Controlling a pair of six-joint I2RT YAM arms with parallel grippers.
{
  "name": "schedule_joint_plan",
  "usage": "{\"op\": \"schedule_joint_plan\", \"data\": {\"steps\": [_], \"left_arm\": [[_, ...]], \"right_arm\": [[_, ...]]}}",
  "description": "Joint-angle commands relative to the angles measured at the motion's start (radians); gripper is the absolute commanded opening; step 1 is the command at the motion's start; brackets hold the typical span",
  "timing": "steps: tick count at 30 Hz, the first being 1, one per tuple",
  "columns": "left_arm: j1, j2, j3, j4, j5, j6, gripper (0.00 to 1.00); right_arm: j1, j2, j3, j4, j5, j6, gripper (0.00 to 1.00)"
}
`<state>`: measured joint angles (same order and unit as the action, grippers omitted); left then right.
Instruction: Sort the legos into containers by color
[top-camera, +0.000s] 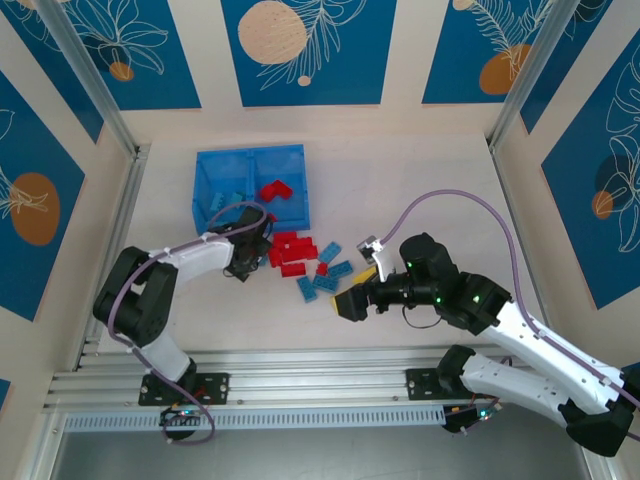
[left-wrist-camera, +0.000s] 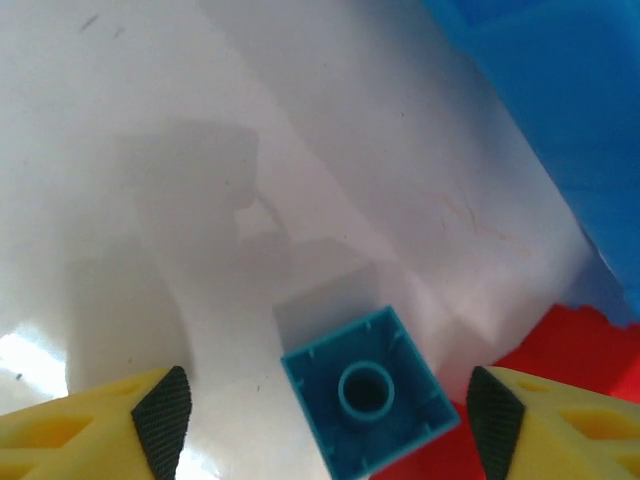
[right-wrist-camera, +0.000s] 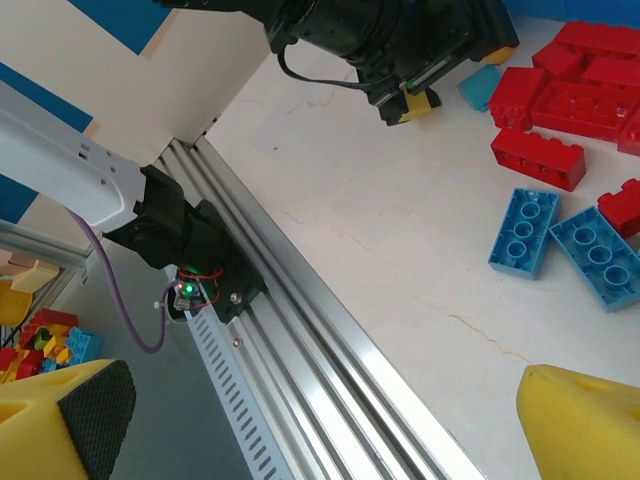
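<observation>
Over on the left side of the table, the blue tray has a few teal bricks in its left compartment and a couple of red bricks in the right one. Just in front of it my left gripper is down at the edge of the loose pile. Its jaws are partly open around one upside-down teal lego, with a clear gap to one pad and barely any to the other, so I wouldn't call it gripped. The red legos sit right beside it and the blue ones are further right. My right gripper hangs just right of those, spread wide with nothing in it
</observation>
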<state>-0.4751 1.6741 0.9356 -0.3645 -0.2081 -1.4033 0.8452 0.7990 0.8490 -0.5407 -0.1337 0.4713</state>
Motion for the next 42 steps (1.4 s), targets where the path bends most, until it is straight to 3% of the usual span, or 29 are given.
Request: {"op": "schedule_joint_plan", "data": {"steps": [1,9,16,19,25,29,33,37,42], "left_arm": [[0.016,0.039,0.024,0.013,0.068,-0.014,0.66],[0.018,0.041,0.005,-0.016,0.117,0.027,0.41],[0.02,-0.089,-0.009,-0.049,0.111,0.126,0.27],[0.02,-0.19,0.035,-0.128,0.028,0.203,0.25],[0.071,-0.303,0.189,-0.233,-0.262,0.402,0.19],[0.165,-0.189,0.36,-0.248,-0.316,0.531,0.19],[0.205,0.023,0.569,-0.256,-0.341,0.651,0.19],[0.236,0.227,0.769,-0.303,-0.284,0.682,0.21],[0.286,0.385,0.888,-0.303,-0.165,0.662,0.23]], "right_arm": [[0.007,-0.003,0.015,-0.01,0.013,-0.003,1.0],[0.007,0.003,0.002,-0.006,0.056,0.026,1.0],[0.012,0.035,0.018,-0.011,0.071,0.046,1.0],[0.015,0.035,0.02,-0.004,0.083,0.053,0.99],[0.016,0.038,0.025,0.002,0.113,0.068,1.0],[0.017,0.04,0.026,0.001,0.126,0.085,1.0],[0.023,0.031,0.034,-0.02,0.134,0.106,0.99],[0.032,0.004,0.047,-0.068,0.152,0.119,1.0],[0.044,-0.053,0.052,-0.115,0.164,0.141,1.0]]}}
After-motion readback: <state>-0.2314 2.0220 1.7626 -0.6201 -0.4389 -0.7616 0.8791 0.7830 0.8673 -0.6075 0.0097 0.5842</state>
